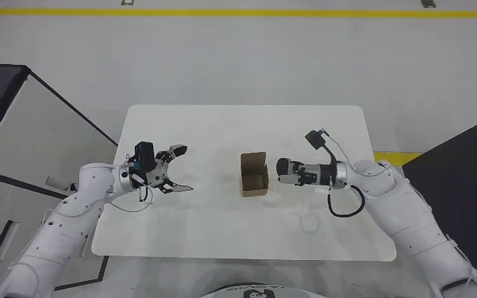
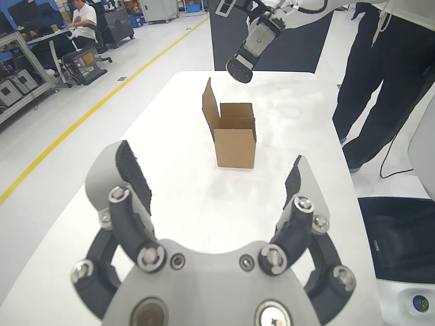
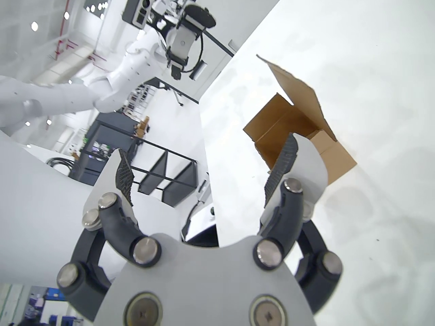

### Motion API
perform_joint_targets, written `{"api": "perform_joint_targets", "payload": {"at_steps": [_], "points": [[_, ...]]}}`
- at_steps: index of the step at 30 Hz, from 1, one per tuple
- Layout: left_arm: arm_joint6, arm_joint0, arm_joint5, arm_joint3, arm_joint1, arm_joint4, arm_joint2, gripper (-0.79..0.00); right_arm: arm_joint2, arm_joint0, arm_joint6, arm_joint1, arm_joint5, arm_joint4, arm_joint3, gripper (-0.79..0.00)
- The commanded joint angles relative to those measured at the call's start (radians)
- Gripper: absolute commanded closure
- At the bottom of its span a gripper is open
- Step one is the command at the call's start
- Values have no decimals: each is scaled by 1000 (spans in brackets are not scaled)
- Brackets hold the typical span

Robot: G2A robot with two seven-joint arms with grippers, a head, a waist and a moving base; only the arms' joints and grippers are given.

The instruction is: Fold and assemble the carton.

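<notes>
Left hand (image 1: 186, 168) spread wide, right hand (image 1: 280, 170) beside open-topped carton (image 1: 254, 177)

Carton (image 2: 236, 150): plain brown cardboard, matt, with raw-cut edges. Table (image 2: 190, 205): white top, smooth, faintly glossy. Left gripper (image 2: 210, 150) and right gripper (image 3: 205, 143): smooth white finger shells that look like plastic, black pads (image 2: 134, 174) with a rough ribbed texture, matt black links (image 2: 125, 225), bright polished metal screws (image 2: 149, 256).
</notes>
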Motion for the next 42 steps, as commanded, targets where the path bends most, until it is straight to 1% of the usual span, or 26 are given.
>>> {"api": "perform_joint_targets", "payload": {"at_steps": [1,6,7,8,10,12,15,16,17,23,24,25,30,32,35,38,42], "points": [[0,0,0,0,0,0,0,-785,0,0,-2,0,-2,-10,-2,-785],[0,0,0,0,0,0,0,-785,-3,-6,-8,-1,6,3,-1,-785],[0,0,0,0,0,0,0,-785,-12,-15,-12,-4,32,49,-4,-785],[0,0,0,0,0,0,0,-785,-20,-23,-6,-7,68,133,5,-785],[0,0,0,0,0,0,0,-785,-23,-6,55,-8,149,228,43,-785],[0,0,0,0,0,0,0,-785,-30,0,106,-14,193,352,59,-785],[0,0,0,0,0,0,0,-785,-32,14,168,-18,257,438,104,-785],[0,0,0,0,0,0,0,-785,-39,21,200,-19,286,441,113,-785],[0,0,0,0,0,0,0,-785,-38,30,213,-19,291,439,119,-785],[0,0,0,0,0,0,0,-785,-38,30,213,-19,291,439,119,-785],[0,0,0,0,0,0,0,-342,-38,30,213,-19,291,439,119,0],[0,0,0,0,0,0,0,0,-38,30,213,-19,291,439,119,0],[0,0,0,0,0,0,0,0,-38,30,213,-19,291,439,119,0],[-19,7,12,-4,-2,-12,3,0,-38,30,213,-19,291,439,119,0],[-62,14,0,-5,-7,-58,18,0,-41,21,167,-19,319,372,106,0],[-101,11,0,-16,-21,-113,74,0,-39,13,147,-18,339,325,99,0],[-162,-30,0,-2,-49,-166,169,0,-36,3,122,-17,357,277,97,0]]}}
